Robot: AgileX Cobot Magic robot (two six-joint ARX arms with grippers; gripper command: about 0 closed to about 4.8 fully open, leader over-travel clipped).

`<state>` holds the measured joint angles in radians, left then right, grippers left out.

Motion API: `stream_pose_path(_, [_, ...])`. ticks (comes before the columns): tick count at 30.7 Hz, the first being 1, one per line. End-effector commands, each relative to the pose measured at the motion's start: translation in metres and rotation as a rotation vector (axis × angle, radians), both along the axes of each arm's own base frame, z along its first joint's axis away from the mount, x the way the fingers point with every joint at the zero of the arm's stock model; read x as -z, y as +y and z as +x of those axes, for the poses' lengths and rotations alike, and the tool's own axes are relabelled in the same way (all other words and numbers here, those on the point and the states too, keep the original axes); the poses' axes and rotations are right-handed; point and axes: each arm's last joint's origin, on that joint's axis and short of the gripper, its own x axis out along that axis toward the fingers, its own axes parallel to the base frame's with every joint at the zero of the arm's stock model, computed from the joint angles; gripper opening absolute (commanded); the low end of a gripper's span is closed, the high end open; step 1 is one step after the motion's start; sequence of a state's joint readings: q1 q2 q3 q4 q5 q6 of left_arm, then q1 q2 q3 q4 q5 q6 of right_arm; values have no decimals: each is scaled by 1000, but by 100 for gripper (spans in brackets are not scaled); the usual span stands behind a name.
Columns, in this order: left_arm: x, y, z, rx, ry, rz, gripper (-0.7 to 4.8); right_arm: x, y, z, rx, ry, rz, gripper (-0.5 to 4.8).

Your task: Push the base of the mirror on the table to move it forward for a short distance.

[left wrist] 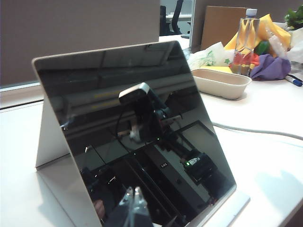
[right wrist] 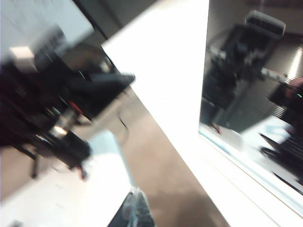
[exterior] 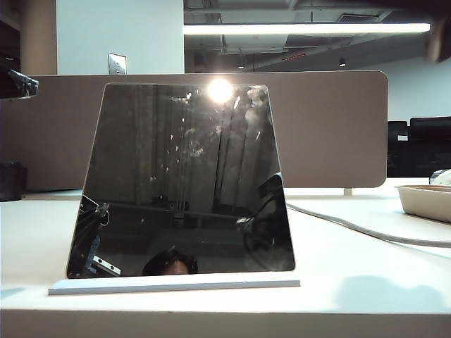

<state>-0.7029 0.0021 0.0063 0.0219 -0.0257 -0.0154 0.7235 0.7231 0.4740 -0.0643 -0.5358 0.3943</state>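
Observation:
The mirror (exterior: 184, 179) stands upright on the table (exterior: 366, 282), its dark smudged glass showing a bright light spot. Its flat white base (exterior: 176, 284) lies near the table's front edge. Only my left gripper shows directly in the exterior view, at the far left edge; only arm reflections appear in the glass. In the left wrist view my left gripper (left wrist: 134, 193) is shut and empty, close in front of the lower part of the mirror (left wrist: 137, 137), with the base (left wrist: 233, 209) beside it. The blurred right wrist view has my right gripper (right wrist: 135, 193) shut and empty, off to the side of the mirror (right wrist: 251, 90).
A brown divider panel (exterior: 338, 127) runs behind the mirror. A beige tray (exterior: 427, 201) sits at the right, and a grey cable (exterior: 352, 227) crosses the table toward it. A bottle (left wrist: 246, 42) and coloured bags stand beyond the tray (left wrist: 222, 82).

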Motion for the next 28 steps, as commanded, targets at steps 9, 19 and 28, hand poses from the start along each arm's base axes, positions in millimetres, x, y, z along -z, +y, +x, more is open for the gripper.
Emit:
stream_pose_path(9, [-1, 0, 0, 4, -11, -3, -1, 41, 63, 17, -30, 65, -325, -6])
stream_pose_path(19, [-1, 0, 0, 0, -10, -3, -1, 71, 88, 36, -40, 105, -467, -6])
stream_pose_path(28, [-1, 0, 0, 4, -10, -3, -1, 82, 91, 42, 39, 74, -559, -6])
